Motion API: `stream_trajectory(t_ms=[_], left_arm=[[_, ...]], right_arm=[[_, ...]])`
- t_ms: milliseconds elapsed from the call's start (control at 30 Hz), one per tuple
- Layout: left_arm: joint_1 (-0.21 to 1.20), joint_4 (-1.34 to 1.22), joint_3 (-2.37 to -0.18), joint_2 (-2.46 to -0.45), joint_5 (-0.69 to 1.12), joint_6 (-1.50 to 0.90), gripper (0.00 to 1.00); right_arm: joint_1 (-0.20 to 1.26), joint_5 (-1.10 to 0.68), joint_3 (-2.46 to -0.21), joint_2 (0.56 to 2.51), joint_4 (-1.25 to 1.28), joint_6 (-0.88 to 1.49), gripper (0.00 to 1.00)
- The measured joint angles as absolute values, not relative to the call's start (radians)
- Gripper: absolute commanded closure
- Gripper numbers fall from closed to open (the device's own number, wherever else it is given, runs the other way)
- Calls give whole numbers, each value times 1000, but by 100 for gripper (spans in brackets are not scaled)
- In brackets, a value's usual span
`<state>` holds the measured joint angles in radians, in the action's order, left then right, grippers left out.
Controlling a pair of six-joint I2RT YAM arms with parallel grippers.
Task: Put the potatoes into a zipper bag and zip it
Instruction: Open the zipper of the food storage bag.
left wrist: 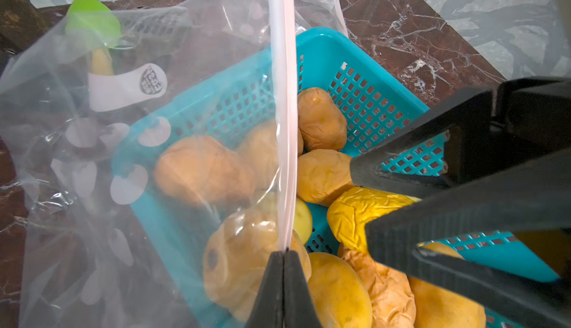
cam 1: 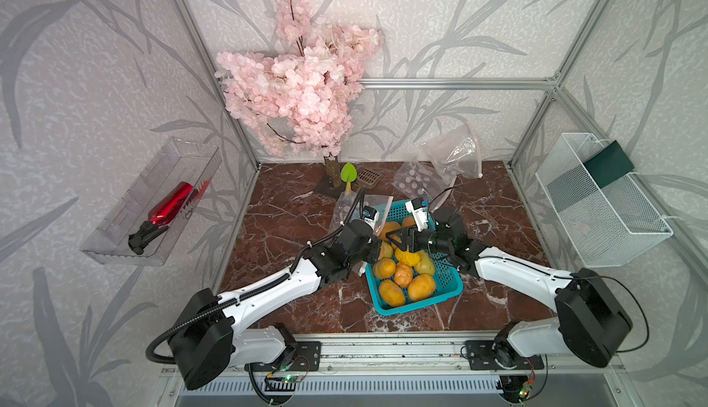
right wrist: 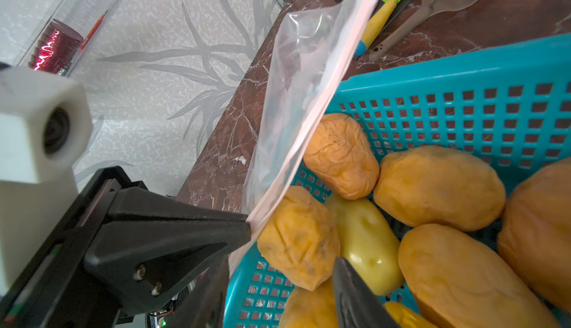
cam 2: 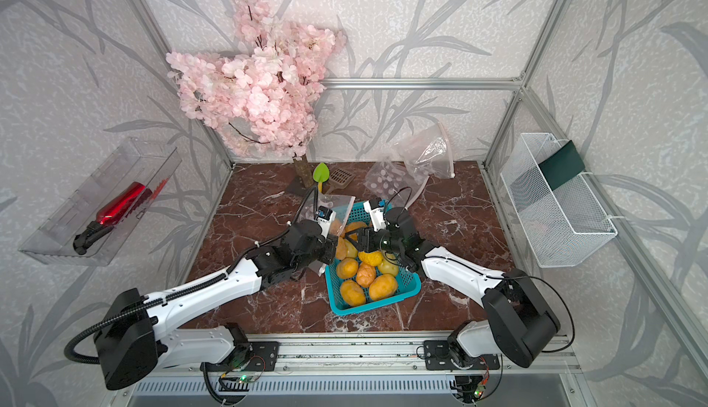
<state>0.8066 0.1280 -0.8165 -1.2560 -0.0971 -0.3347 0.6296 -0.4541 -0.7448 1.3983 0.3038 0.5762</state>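
Note:
The potatoes (cam 1: pixel 421 287) (cam 2: pixel 383 287), yellow-orange and lumpy with a paler one (right wrist: pixel 364 243), lie in a teal basket (cam 1: pixel 448 282) (cam 2: pixel 406 282). My left gripper (left wrist: pixel 283 254) is shut on the pink zip strip of the clear zipper bag (left wrist: pixel 92 156), at the basket's left rim. The bag (cam 1: pixel 344 213) hangs over that rim, its strip closed. In the right wrist view the left gripper (right wrist: pixel 247 223) pinches the strip partway along. My right gripper (cam 1: pixel 400 243) (right wrist: pixel 281 261) stands open just above the potatoes and holds nothing. A wrinkled yellow potato (left wrist: pixel 349 215) lies by its fingers (left wrist: pixel 401 162).
Two more clear bags (cam 1: pixel 456 152) (cam 1: pixel 415 182) lie at the back right of the marble table. A pink blossom tree (cam 1: pixel 302 90), a green spatula (cam 1: pixel 348 173) and a brown scoop (cam 1: pixel 368 178) stand behind the basket. A wire basket (cam 1: pixel 597 202) hangs on the right wall, a clear tray (cam 1: pixel 153 202) on the left.

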Motion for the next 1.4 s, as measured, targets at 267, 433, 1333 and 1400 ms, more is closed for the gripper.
stream_trajectory(t_ms=[267,433,1333,1400], left_arm=[[807,128,-826,-1243,-72,-344,100],[807,129,-826,-1227,-70,-344,100],[806,162,-826,-1167,-93,-344,100],[806,166,-826,-1171,-106,-344,100]], right_arm=[[630,-474,-785,1487,359,577,52],[629,-484,-792,1521,388,580,53],[633,-515,-838,1605,468,631,100],[642,-511,-838,1589,468,632,100]])
